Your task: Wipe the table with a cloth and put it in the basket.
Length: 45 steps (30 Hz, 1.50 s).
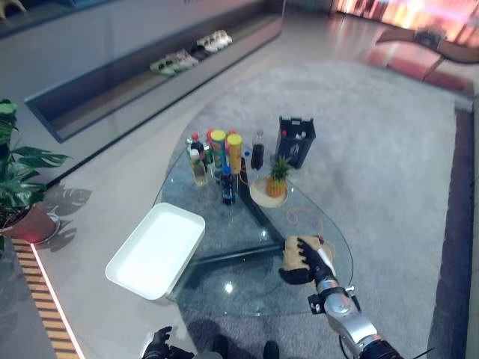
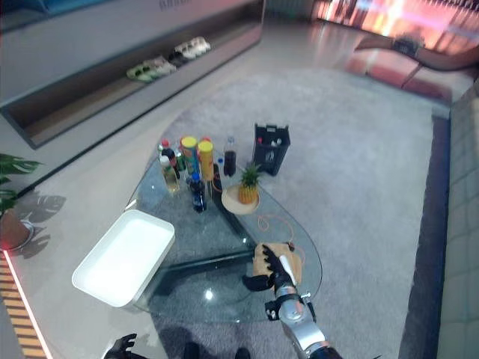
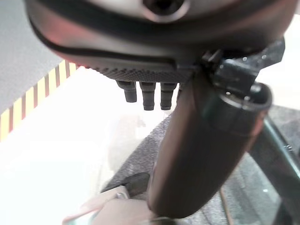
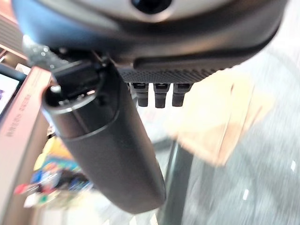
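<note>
The robot's dark right hand (image 1: 301, 260) hovers over a tan, roughly square cloth (image 1: 305, 248) that is spread on the rounded clear-glass table (image 1: 224, 288) near its right-hand edge; its fingers (image 1: 305, 247) are stretched out and released, held above the fabric rather than gripping it, with the thumb splayed to the side. In the right wrist view the same tan cloth (image 4: 225, 117) shows just past the fingertips (image 4: 160, 95), lying on the glass. Well beyond the fingers, toward the far side of the table, stands a cluster of bottles and yellow-capped cans (image 1: 215, 157), with a small pineapple on a round wooden plate (image 1: 275, 183) nearer the cloth and a dark rectangular basket (image 1: 296, 140) on the grey carpet just past the table. Off to the thumb's side, well apart from the cloth, a white rectangular tray (image 1: 157, 250) overhangs the table's left edge. The left hand (image 1: 159, 345) hangs low beside the table's near edge, its fingers (image 3: 149, 96) relaxed and holding nothing.
</note>
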{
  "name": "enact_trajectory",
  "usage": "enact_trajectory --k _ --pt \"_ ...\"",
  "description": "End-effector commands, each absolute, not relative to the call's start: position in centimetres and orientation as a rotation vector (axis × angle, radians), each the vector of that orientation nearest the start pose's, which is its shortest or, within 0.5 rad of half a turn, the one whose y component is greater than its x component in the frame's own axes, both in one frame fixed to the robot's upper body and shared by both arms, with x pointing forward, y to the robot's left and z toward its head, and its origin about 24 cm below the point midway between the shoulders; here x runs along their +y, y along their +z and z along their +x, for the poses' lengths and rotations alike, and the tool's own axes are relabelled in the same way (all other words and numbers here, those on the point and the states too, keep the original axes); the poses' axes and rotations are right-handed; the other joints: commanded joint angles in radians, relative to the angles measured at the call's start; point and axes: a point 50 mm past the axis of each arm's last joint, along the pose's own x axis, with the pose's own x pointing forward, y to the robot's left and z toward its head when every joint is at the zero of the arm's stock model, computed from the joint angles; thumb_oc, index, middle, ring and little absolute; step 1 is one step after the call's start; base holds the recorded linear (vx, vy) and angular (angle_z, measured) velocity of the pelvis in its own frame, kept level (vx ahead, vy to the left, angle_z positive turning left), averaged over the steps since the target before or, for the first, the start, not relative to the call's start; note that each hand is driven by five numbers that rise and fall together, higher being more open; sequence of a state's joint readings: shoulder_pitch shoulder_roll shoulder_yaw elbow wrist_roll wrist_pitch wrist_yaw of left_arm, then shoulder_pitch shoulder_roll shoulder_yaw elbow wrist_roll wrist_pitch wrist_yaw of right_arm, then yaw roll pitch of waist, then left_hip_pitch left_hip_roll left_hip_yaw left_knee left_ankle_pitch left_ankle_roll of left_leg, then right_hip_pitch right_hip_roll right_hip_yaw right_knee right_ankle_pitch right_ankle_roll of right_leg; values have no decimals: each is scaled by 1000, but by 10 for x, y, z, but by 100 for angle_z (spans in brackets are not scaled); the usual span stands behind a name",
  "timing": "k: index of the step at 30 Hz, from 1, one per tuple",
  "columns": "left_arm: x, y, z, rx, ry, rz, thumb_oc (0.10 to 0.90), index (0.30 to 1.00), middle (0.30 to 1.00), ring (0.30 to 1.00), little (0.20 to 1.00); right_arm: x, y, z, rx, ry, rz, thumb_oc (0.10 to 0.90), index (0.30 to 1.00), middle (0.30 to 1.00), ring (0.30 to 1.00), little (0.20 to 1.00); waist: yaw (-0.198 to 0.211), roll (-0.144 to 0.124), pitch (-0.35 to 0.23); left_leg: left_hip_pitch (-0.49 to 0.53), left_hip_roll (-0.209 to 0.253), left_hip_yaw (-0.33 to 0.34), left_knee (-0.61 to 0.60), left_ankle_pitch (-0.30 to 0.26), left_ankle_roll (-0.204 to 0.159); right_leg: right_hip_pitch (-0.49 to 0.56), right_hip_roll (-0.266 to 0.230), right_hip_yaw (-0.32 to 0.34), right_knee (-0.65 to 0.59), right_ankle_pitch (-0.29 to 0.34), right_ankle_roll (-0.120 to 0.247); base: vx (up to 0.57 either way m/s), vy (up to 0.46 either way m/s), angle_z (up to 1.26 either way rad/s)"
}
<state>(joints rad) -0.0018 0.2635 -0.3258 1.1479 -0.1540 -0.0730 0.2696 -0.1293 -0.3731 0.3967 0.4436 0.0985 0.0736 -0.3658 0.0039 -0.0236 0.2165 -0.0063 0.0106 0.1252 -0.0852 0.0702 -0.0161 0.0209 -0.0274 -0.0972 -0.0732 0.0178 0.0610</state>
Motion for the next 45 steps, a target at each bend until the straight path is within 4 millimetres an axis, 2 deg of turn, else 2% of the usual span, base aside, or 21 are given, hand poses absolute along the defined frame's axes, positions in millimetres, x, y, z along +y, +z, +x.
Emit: enact_trajectory --k 1,6,9,12,15,18,21,28,34,45 --pt "222 -141 147 931 169 401 800 900 900 900 900 -186 46 298 -21 -194 -492 800 900 900 900 900 -4 -14 96 -40 38 3 83 -91 -12 -109 -80 -54 134 -23 39 -165 20 0" --pt "215 -129 176 834 163 382 800 900 900 900 900 -193 89 324 -147 -314 -546 800 900 900 900 900 4 -2 197 -156 24 -13 157 -84 -17 -210 -84 -61 199 -27 28 -113 31 2" --pt "212 -122 190 782 148 378 800 900 900 900 900 -200 106 332 -189 -406 -609 800 900 900 900 900 8 7 232 -200 14 -19 189 -87 -18 -246 -86 -64 217 -27 25 -69 39 7" --pt "207 -114 202 727 136 368 800 900 900 900 900 -217 121 338 -191 -570 -641 800 900 900 900 900 14 21 269 -236 2 -24 204 -87 -18 -280 -85 -65 229 -24 23 -62 51 7" --pt "203 -105 215 672 133 336 800 900 900 900 900 -221 135 343 -218 -643 -658 800 900 900 900 900 16 33 300 -270 -8 -23 215 -85 -17 -316 -83 -62 241 -23 22 -59 63 6" --pt "200 -100 222 641 124 322 800 900 900 900 900 -222 141 345 -224 -669 -664 800 900 900 900 900 18 38 303 -301 -12 -22 224 -81 -17 -345 -83 -62 249 -21 21 -36 29 1" --pt "190 -88 236 571 97 302 800 900 900 900 900 -225 156 350 -245 -713 -657 800 900 900 900 900 25 54 303 -373 -23 -28 238 -72 -14 -422 -79 -62 272 -17 18 -41 58 4" --pt "182 -83 243 546 87 282 800 900 900 900 900 -236 170 355 -247 -840 -654 800 900 900 900 900 34 71 303 -456 -35 -22 251 -62 -9 -513 -85 -66 296 -8 19 -17 42 4" --pt "181 -85 240 564 63 282 800 900 900 900 900 -247 171 358 -189 -922 -649 800 900 900 900 900 36 81 303 -519 -39 -16 293 -74 -5 -575 -90 -63 322 -6 19 21 27 6" --pt "177 -81 244 550 68 242 800 900 900 900 900 -248 178 370 -128 -820 -668 800 900 900 900 900 46 89 303 -622 -46 -27 338 -73 -3 -674 -91 -55 345 9 19 37 12 4"
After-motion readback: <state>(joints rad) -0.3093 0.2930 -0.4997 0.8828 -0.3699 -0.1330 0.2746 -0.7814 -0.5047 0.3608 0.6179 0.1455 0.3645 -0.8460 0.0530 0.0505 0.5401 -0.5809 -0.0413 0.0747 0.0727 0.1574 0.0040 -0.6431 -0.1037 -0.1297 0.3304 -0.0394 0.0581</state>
